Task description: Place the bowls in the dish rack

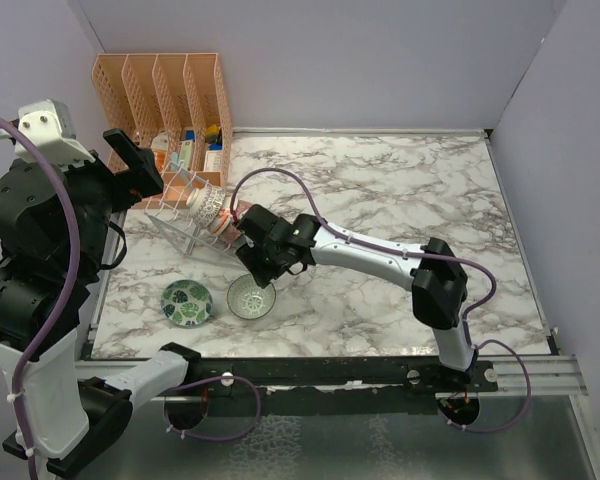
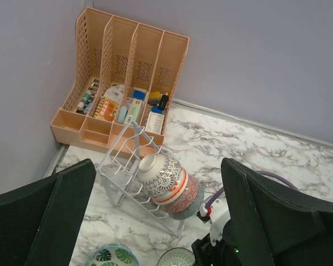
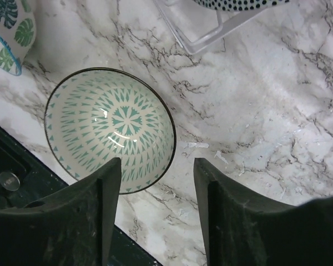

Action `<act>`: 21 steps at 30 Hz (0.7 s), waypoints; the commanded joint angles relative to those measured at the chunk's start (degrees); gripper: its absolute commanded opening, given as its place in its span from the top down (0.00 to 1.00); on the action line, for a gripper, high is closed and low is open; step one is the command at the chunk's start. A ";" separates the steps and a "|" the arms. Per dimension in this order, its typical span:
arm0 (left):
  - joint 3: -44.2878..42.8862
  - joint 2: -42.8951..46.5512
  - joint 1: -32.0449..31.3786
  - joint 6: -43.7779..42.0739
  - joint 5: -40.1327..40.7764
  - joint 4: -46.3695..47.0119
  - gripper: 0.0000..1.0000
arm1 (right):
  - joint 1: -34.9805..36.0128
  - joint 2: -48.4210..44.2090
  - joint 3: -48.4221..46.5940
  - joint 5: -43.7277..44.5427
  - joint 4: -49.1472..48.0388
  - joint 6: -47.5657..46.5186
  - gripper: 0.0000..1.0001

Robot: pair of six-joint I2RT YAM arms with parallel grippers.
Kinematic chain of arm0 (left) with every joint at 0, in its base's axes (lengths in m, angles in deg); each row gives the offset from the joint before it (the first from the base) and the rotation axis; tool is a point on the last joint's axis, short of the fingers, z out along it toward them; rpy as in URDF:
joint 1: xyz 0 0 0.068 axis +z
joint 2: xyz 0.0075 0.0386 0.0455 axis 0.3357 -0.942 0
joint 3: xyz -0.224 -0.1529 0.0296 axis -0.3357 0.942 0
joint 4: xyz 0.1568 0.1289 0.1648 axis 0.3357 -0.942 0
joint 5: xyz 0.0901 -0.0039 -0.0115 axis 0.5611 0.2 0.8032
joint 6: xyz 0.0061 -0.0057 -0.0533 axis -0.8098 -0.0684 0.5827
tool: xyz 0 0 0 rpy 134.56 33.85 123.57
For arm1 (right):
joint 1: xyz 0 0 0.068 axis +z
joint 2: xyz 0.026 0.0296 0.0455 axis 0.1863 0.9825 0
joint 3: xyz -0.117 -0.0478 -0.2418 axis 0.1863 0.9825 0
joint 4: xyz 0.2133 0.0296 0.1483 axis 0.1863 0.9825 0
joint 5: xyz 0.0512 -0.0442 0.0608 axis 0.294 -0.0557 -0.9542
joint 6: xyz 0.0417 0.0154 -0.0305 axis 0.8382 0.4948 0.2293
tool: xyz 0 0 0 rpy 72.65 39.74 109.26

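Note:
The clear dish rack (image 1: 176,228) stands at the left and holds four nested bowls on their sides: white with grey marks (image 2: 158,172), white with orange bands, red dotted (image 2: 187,197) and grey-teal (image 2: 198,208). A teal-patterned bowl (image 1: 251,297) sits upright on the table in front of the rack. A leaf-patterned bowl (image 1: 186,301) sits left of it. My right gripper (image 1: 259,268) is open and empty just above the teal bowl (image 3: 111,130), with its left finger (image 3: 97,221) over the near rim. My left gripper (image 1: 138,168) is open and empty, high above the rack (image 2: 122,166).
An orange slotted organizer (image 1: 165,90) with small items stands against the back wall behind the rack. Walls close in the left, back and right sides. The black table edge (image 3: 11,166) runs close to the teal bowl.

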 commanded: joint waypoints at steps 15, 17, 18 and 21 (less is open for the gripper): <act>0.58 0.20 -0.32 1.86 -1.49 1.57 0.01 | 10.07 0.45 -1.60 -12.78 -8.83 -9.97 0.40; 0.45 0.30 -0.36 2.22 -1.40 1.48 0.01 | 10.18 1.79 -1.89 -11.04 -9.07 -10.05 0.40; 0.50 0.45 -0.32 2.26 -1.44 1.48 0.01 | 10.17 3.00 -2.37 -10.15 -8.72 -10.26 0.40; 0.64 0.66 -0.34 2.52 -1.15 1.47 0.01 | 10.17 5.01 -3.15 -7.39 -8.55 -10.82 0.40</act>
